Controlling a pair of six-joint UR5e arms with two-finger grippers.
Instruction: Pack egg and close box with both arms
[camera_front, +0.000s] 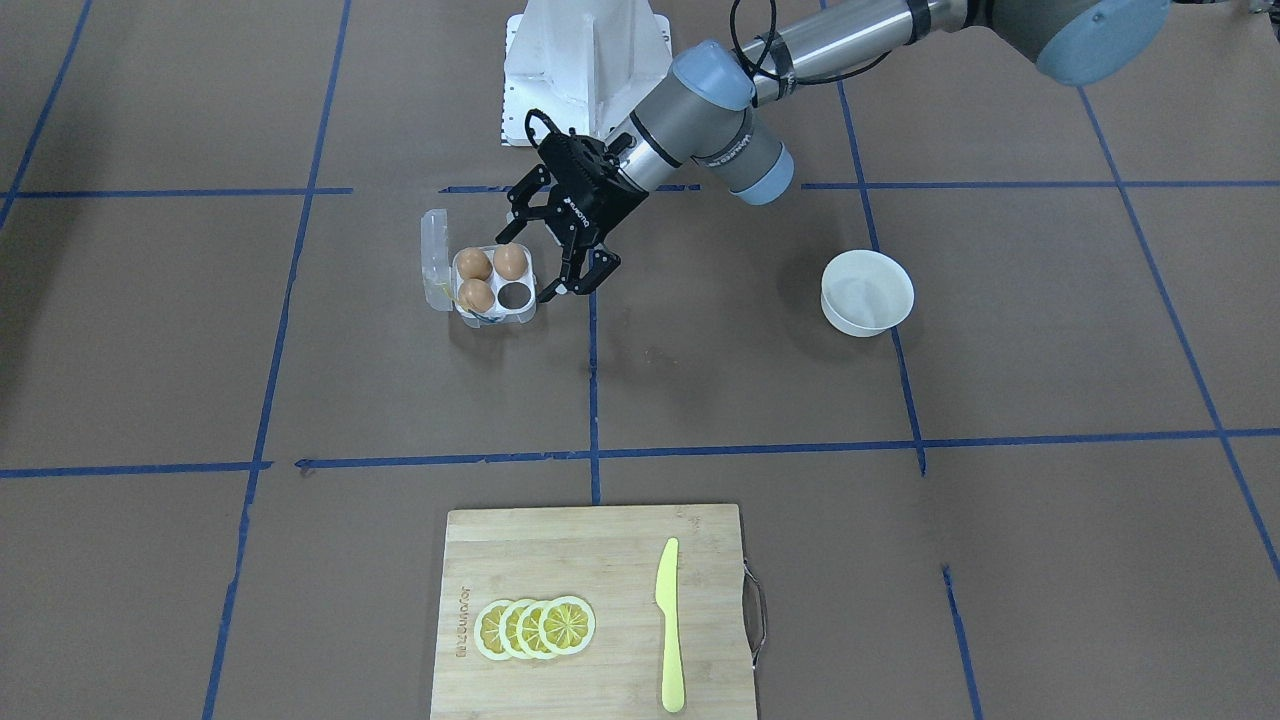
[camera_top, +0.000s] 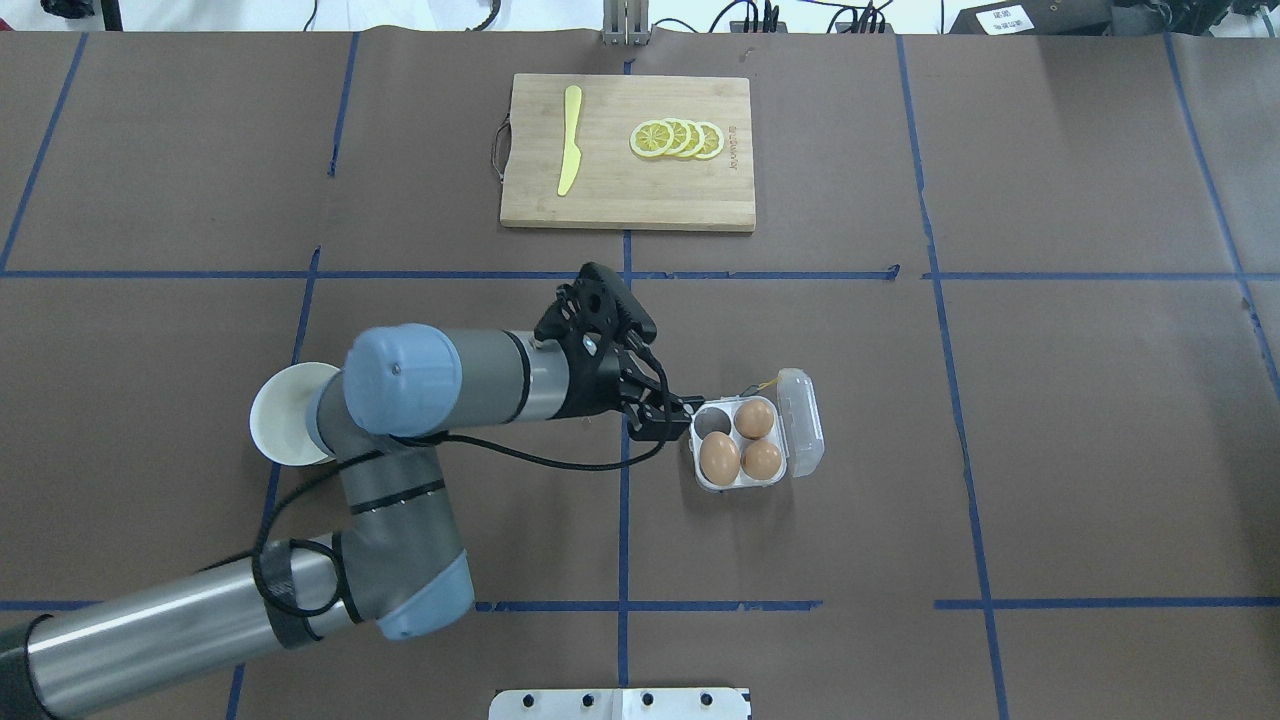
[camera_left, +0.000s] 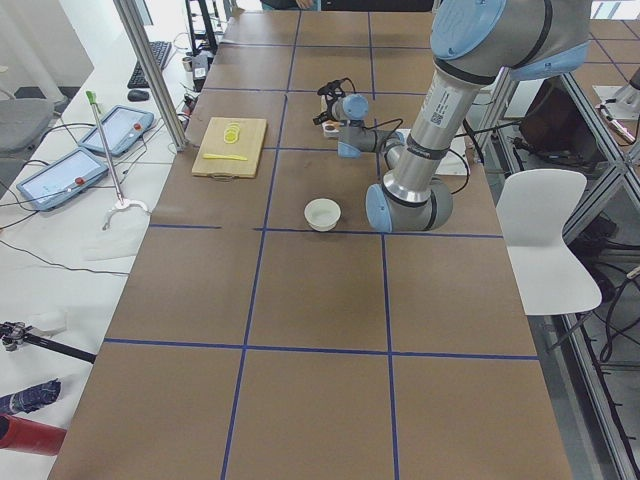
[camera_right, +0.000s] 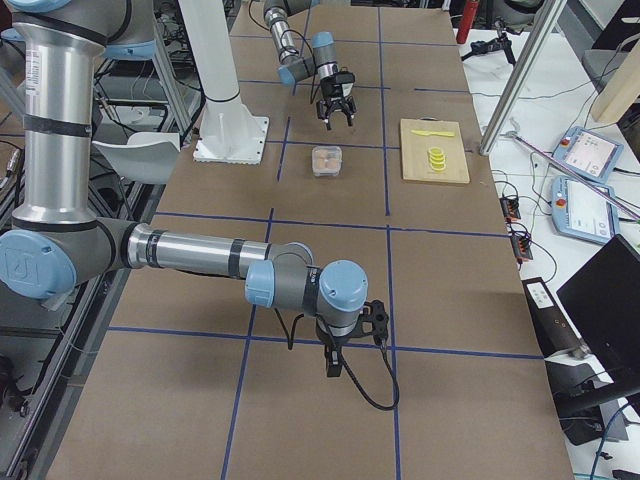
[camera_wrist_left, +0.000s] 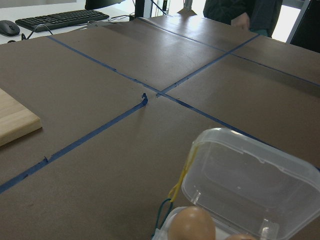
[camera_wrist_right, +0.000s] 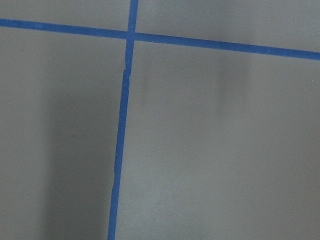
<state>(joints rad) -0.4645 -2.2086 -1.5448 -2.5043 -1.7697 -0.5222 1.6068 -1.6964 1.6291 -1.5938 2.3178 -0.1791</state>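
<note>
Egg carton (camera_front: 500, 318), clear plastic, four cells, is placed on the brown table near its middle. Three cells are occupied by orange-brown eggs (camera_front: 473, 264); the fourth cell (camera_front: 516, 293), nearest the left gripper, is seen empty. Hinged lid (camera_top: 806, 420) is laid open on the side away from the arm, and a yellow string (camera_wrist_left: 183, 172) is seen at the hinge. Left gripper (camera_top: 668, 417) is held just beside the carton, fingers spread apart, nothing carried between them. Right gripper (camera_right: 335, 365) is shown only in the right side view, low over bare table and well apart from the carton; whether its fingers are apart or together cannot be told. White bowl (camera_front: 850, 320) is seen empty, and no loose egg is found on the table. Packing is judged done or nearly done; closing of the lid, for which both arms are called, is not yet begun.
</note>
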